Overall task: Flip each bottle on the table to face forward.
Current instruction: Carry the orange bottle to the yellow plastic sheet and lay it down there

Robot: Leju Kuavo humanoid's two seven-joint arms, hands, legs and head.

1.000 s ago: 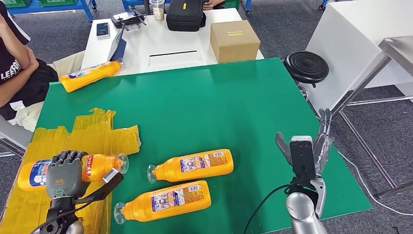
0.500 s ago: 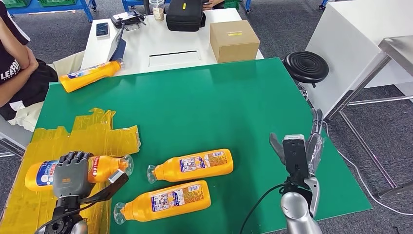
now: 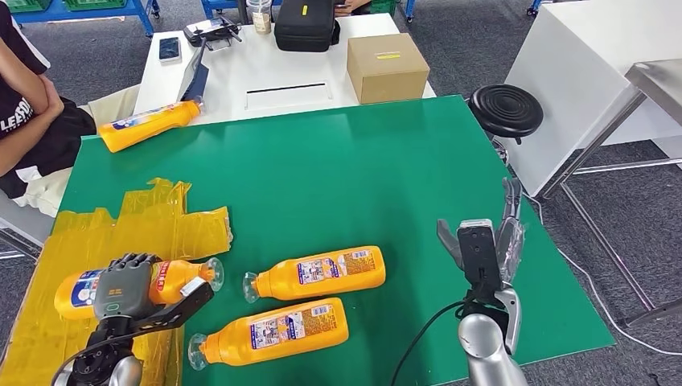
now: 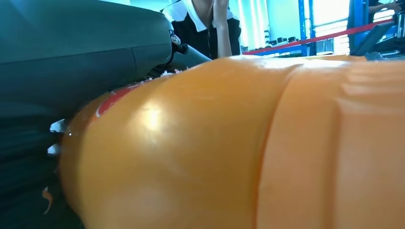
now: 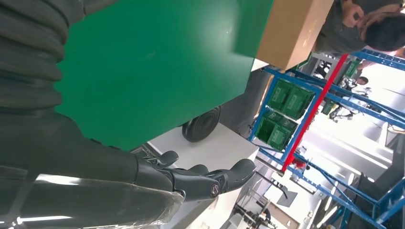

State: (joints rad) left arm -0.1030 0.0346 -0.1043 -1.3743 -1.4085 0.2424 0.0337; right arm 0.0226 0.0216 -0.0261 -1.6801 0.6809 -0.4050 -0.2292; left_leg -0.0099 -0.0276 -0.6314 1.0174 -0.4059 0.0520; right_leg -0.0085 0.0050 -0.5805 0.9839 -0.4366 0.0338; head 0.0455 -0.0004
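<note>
My left hand (image 3: 122,287) grips an orange bottle (image 3: 173,278) with a blue and red label, lying on its side over the yellow film at the near left of the green table (image 3: 338,169). In the left wrist view the orange bottle (image 4: 239,143) is pressed close against my hand. Two more orange bottles (image 3: 318,272) (image 3: 273,329) lie side by side near the front middle, caps pointing left. A fourth orange bottle (image 3: 149,125) lies at the far left corner. My right hand (image 3: 482,241) hovers open over the near right of the table, fingers (image 5: 210,179) spread, holding nothing.
Crumpled yellow film (image 3: 157,217) covers the near left of the table. A person (image 3: 28,104) sits at the far left. Behind stands a white table (image 3: 265,72) with a cardboard box (image 3: 387,67), a black bag (image 3: 306,24) and a phone (image 3: 170,49). A black stool (image 3: 506,110) stands at the right.
My left hand has carried the gripped bottle a little to the right. My right hand has drifted left and slightly away, still open.
</note>
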